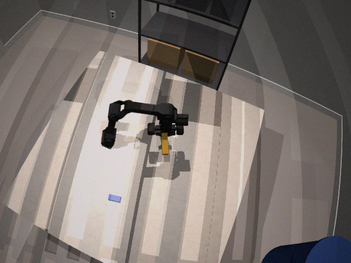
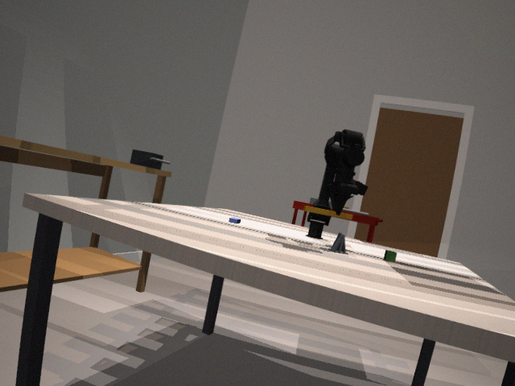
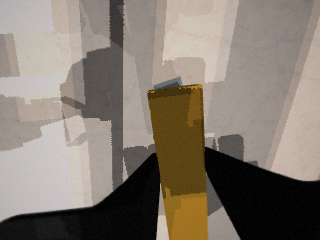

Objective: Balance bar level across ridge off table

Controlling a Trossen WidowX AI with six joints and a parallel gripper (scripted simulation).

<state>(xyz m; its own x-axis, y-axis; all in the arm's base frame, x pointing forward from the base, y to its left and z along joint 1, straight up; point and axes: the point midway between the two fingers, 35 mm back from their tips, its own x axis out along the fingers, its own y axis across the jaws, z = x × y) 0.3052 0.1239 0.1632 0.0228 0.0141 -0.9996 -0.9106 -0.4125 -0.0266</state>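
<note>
The yellow-orange bar [image 1: 165, 147] [image 2: 320, 210] [image 3: 180, 145] is held well above the table [image 2: 175, 232]. My gripper [image 2: 339, 211] [image 3: 179, 155] is shut on the bar, with a finger on each side. In the exterior view the bar looks close to level, and more of it shows left of the fingers than right. The dark grey ridge [image 2: 339, 244] stands on the table below the fingers, apart from the bar. In the wrist view a small blue-grey piece of the ridge [image 3: 168, 83] shows past the bar's far end. The ridge is mostly hidden by bar and arm in the top view.
A flat blue block [image 1: 114, 198] [image 2: 234, 219] lies on the table, away from the ridge. A green cube [image 2: 389, 255] stands right of the ridge in the exterior view; the arm hides it in the top view. A shelf unit [image 1: 140, 46] stands beyond the table.
</note>
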